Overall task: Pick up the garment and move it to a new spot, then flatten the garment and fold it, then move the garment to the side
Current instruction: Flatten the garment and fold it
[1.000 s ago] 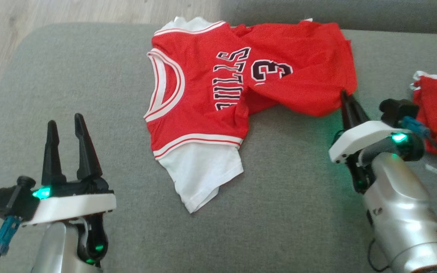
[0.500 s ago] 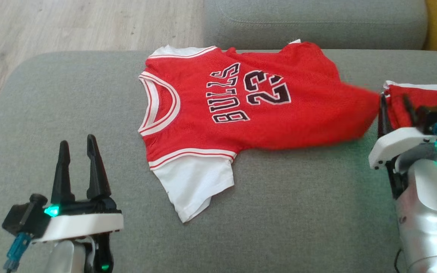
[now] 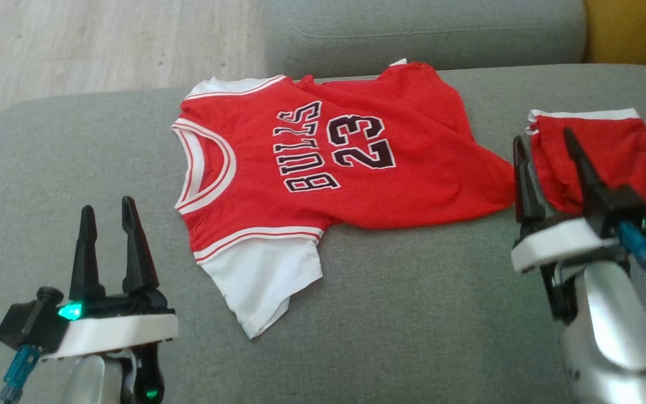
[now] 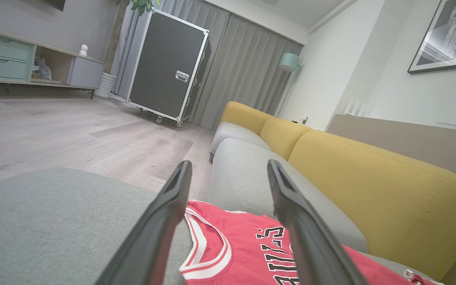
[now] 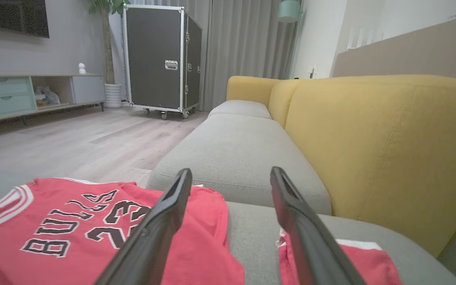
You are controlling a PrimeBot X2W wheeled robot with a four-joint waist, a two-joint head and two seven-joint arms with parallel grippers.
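Red Bulls jersey (image 3: 323,168) laid face-up on grey sofa seat (image 3: 413,314); flattening step, seemingly. Left gripper (image 3: 107,205), right gripper (image 3: 543,137) both spread wide, empty. Next: smooth creased hem, then fold

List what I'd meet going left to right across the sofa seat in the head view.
left gripper → red Bulls jersey → red shorts. The right gripper overlaps the shorts, so it has no clear place in the order.

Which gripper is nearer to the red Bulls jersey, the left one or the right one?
Right. The right gripper stands open just beside the hem corner of the jersey; the left gripper is apart from it, grey cushion between.
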